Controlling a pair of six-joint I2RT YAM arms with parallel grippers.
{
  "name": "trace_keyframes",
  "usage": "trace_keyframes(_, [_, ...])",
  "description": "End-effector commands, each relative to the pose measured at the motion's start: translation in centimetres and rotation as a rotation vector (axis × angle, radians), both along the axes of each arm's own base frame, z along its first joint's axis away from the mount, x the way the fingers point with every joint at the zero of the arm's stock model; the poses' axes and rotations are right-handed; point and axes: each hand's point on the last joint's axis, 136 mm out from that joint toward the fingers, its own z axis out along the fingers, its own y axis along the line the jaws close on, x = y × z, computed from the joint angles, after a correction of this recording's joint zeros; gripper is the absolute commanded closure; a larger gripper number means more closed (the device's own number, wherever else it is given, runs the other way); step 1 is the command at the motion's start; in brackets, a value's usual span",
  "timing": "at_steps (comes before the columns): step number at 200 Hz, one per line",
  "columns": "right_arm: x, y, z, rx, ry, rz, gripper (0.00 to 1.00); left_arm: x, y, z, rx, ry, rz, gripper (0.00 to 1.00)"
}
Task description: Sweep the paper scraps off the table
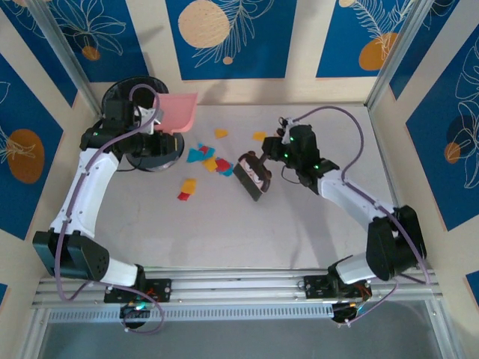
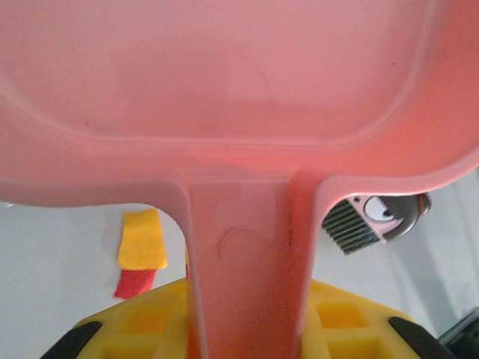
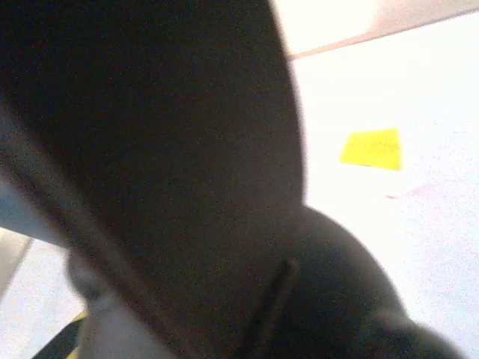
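A: Dustpan (image 2: 239, 112) handle sits closest, hard up against the left wrist camera, running down between yellow fingers (image 2: 142, 325). Left gripper (image 2: 243, 321)?
B: Clamped tight on that handle, jaws narrow. From above, it holds the pink pan lifted and tilted at the far left, over a black round object (image 1: 161, 153).
A: Pan contents?
B: Inner face reads plain pink. Paper scraps (image 1: 209, 158) I can see all lie outside it, on the table (image 1: 299, 232). Main red, teal and yellow cluster just right of the pan, two orange bits farther back, a yellow and a red piece nearer the arms.
A: Right gripper (image 1: 278, 149)?
B: Partly open, holding the brush (image 1: 253, 174). Brush hangs tilted, bristles toward the table, just right of the cluster. Bristles touching the surface? Cannot tell.
A: Wrist views add anything?
B: Left wrist: brush face and bristles past the pan edge, plus a yellow scrap (image 2: 142, 239) touching a red scrap (image 2: 135, 283) on the table. Right wrist: dark blurred brush back up close, one yellow bit (image 3: 372, 148) beside it on the table.
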Motion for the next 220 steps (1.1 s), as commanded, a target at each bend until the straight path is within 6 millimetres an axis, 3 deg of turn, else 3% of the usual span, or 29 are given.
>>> trace_keyframes(1, [1.7, 3.3, 3.1, 0.14, -0.031, 0.044, 1.0, -2.1, 1.1, -1.0, 0.146, 0.004, -0.042, 1.0])
trace_keyframes(52, [6.5, 8.2, 2.9, 0.247, 0.028, 0.076, 1.0, -2.9, 2.1, -1.3, 0.22, -0.028, -0.042, 1.0])
trace_keyframes(117, [12.2, 12.3, -1.8, 0.3, 0.216, 0.027, 1.0, -3.2, 2.6, -1.6, 0.253, -0.039, -0.042, 1.0])
trace_keyframes(163, [14.3, 12.3, -5.8, 0.241, 0.298, -0.04, 1.0, -3.1, 2.4, -1.9, 0.244, -0.055, -0.051, 1.0])
trace_keyframes(220, [14.2, 9.4, -9.1, 0.193, 0.342, -0.115, 1.0, -3.1, 2.1, -2.7, 0.236, -0.038, -0.066, 1.0])
